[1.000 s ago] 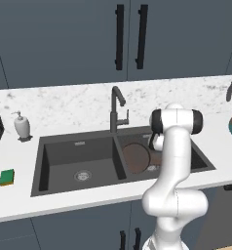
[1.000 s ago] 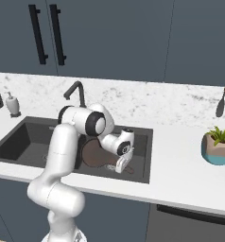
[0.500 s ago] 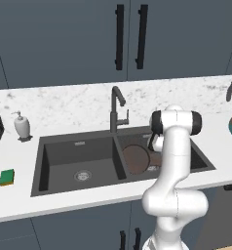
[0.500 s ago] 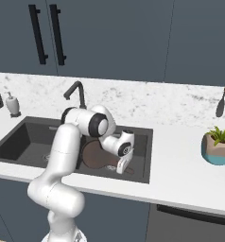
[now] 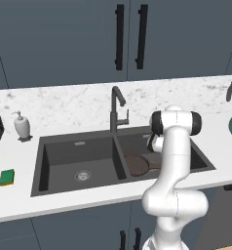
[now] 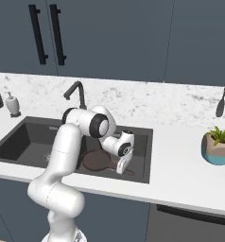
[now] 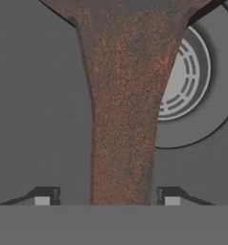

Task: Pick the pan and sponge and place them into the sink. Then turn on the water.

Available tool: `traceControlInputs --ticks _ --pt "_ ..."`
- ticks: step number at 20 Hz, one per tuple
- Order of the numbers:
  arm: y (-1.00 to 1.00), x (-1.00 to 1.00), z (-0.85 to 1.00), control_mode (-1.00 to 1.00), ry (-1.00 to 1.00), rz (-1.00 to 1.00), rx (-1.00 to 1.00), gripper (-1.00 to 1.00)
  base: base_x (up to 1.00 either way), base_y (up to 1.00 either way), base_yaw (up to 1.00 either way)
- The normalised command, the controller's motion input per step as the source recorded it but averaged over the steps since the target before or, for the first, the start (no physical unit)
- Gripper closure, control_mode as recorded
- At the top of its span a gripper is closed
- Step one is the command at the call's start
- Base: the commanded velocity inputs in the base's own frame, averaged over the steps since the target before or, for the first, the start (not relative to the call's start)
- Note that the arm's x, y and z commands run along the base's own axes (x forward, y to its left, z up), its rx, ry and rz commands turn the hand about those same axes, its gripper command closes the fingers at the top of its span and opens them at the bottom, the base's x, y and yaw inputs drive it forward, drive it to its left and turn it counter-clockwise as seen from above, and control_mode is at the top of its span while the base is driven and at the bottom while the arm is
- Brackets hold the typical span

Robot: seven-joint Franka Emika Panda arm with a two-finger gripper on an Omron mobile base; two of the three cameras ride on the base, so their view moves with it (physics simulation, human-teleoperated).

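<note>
The dark reddish-brown pan (image 5: 136, 164) lies flat in the right basin of the dark grey sink (image 5: 64, 161), also seen from the other side as the pan (image 6: 96, 159) in the sink (image 6: 24, 142). My gripper (image 6: 121, 168) reaches down into that basin at the pan's handle. In the hand view the rusty handle (image 7: 123, 119) runs between my gripper (image 7: 108, 196) tips, with a gap on each side, so the jaws stand open. The basin's metal drain (image 7: 183, 81) shows behind the handle. The green sponge (image 5: 7, 177) sits on the counter left of the sink.
A dark faucet (image 5: 117, 110) rises behind the divider. A white soap dispenser (image 5: 22, 125) stands at the back left. A potted plant (image 6: 220, 146) sits on the right counter, with utensils (image 6: 223, 106) hanging on the wall behind it.
The jaws have opened and let go of the pan's handle. The pan rests in the right basin and the arm has barely moved.
</note>
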Motion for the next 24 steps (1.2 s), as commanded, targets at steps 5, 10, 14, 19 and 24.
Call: traceControlInputs --ticks 5,10,14,19,24 --pt "0.00 0.00 0.08 -1.00 -0.11 -0.01 0.01 -1.00 0.00 0.00 0.00" --pt "0.00 -0.02 0.76 -1.00 -0.16 -0.05 0.07 -1.00 0.00 0.00 0.00" --pt "0.00 -0.23 1.00 -1.00 -0.10 -0.14 0.02 -1.00 0.00 0.00 0.00" --pt "0.25 -0.50 0.86 -1.00 -0.07 -0.20 0.00 -1.00 0.00 0.00 0.00" --pt "0.58 -0.77 0.62 -1.00 -0.05 -0.27 0.00 -1.00 0.00 0.00 0.00"
